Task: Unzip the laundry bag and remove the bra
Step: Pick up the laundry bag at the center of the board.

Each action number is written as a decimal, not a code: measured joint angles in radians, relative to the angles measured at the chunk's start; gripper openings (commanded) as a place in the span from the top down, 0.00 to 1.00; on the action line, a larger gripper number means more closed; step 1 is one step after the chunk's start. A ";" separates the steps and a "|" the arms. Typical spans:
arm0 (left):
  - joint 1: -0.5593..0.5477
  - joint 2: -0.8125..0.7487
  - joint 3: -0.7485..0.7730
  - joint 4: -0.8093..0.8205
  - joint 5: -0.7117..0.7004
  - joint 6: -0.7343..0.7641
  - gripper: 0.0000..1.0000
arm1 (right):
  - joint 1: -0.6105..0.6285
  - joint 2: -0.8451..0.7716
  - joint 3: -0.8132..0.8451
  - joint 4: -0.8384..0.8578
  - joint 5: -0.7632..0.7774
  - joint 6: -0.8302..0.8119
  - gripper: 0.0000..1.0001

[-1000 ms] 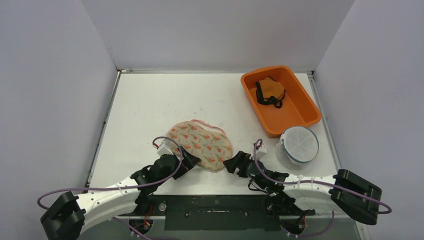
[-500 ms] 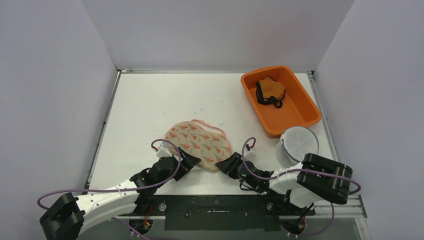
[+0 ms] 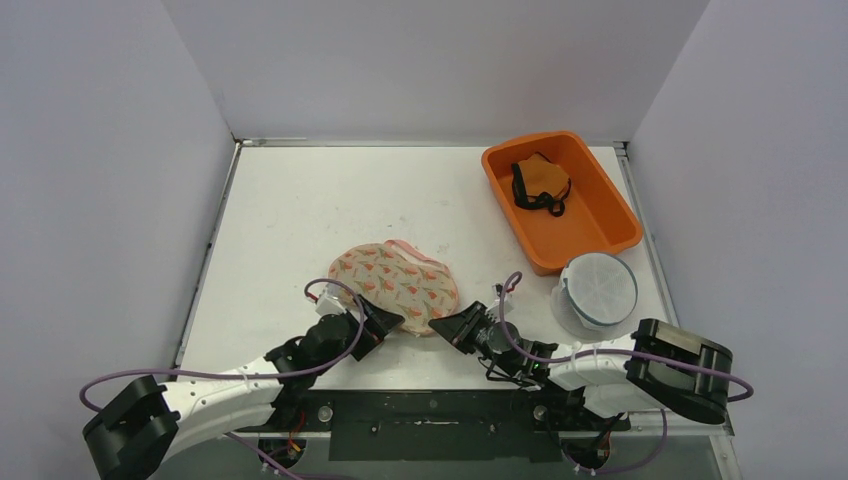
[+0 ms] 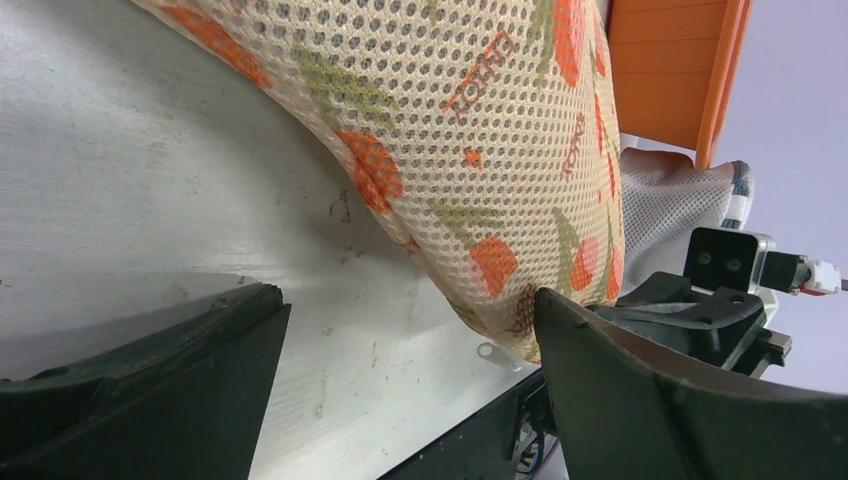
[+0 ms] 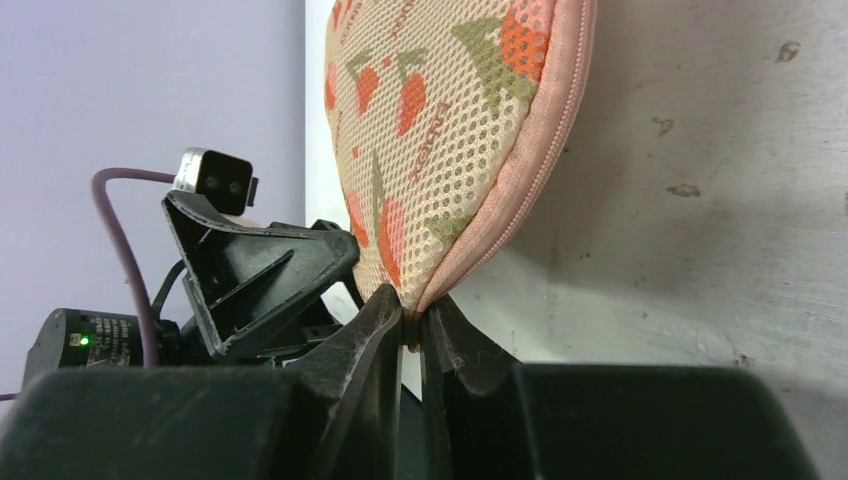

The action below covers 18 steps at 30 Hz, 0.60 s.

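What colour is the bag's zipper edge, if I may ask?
Pink zipper edge, clearest in the right wrist view.

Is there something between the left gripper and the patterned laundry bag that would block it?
Nothing visible blocks it. The left gripper is open at the near left edge of the laundry bag, with only bare table between it and the mesh. The right gripper is shut on the bag's pink seam.
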<state>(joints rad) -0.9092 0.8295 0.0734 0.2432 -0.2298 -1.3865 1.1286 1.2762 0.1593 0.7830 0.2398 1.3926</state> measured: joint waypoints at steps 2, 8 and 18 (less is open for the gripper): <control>0.000 0.008 0.000 0.014 0.000 -0.009 0.09 | 0.000 -0.014 0.000 0.000 0.000 0.007 0.93; 0.000 0.018 -0.002 0.093 0.000 -0.054 0.13 | 0.007 -0.040 0.000 -0.002 0.000 0.016 0.95; 0.005 0.106 -0.006 0.246 0.014 -0.145 0.21 | 0.014 -0.048 -0.012 0.033 -0.002 0.023 0.95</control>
<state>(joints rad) -0.9047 0.9360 0.0673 0.4892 -0.2161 -1.5311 1.1431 1.2282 0.1471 0.8162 0.2382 1.4155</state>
